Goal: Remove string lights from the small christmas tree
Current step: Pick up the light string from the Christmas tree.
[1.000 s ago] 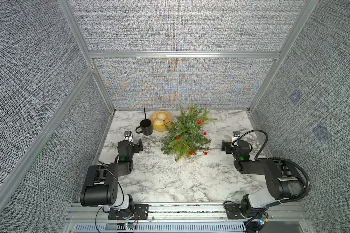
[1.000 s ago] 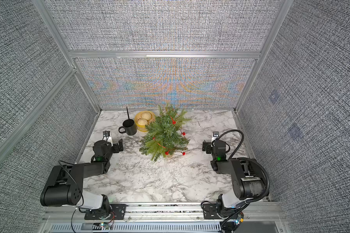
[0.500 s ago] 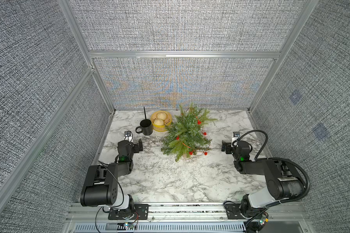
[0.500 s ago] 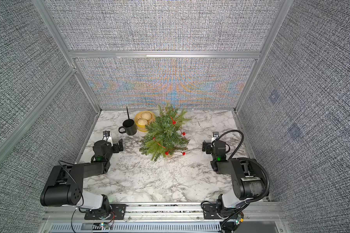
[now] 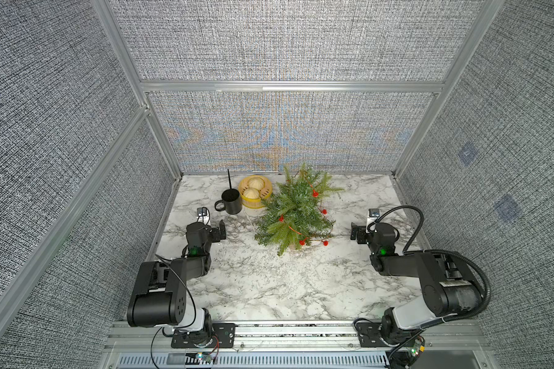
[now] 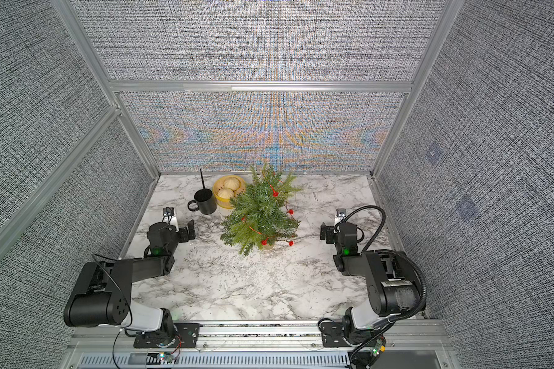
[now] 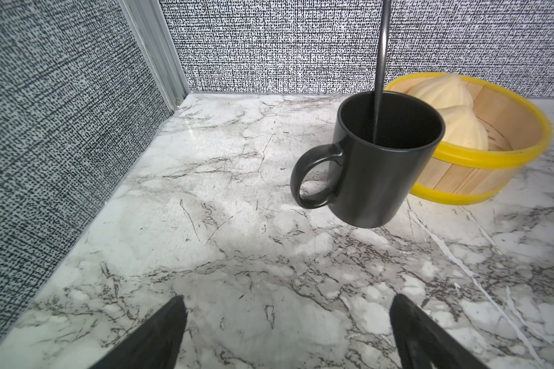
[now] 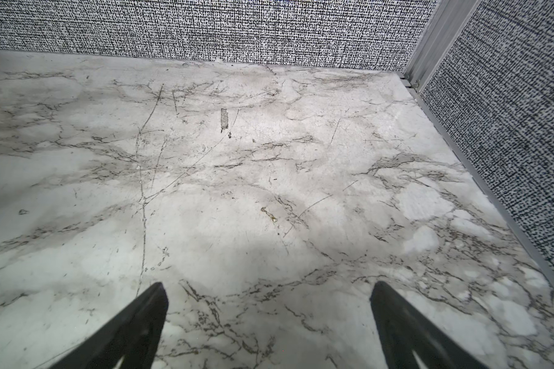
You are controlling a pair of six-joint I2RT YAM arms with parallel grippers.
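We see the left gripper (image 7: 287, 299), fingers spread wide & empty, facing the black ceramic mug (image 7: 381, 179); right gripper (image 8: 268, 285) likewise apart, only white marble tabletop (image 8: 269, 166) ahead. Btwn the arms stands the small green artificial christmas tree (image 5: 293, 214), the copper-wire string lights w/ red bulbs (image 5: 324, 211) draped round its branches.

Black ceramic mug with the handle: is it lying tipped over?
No, the black ceramic mug stands upright on the white marble table, with a thin dark stick poking out of it.
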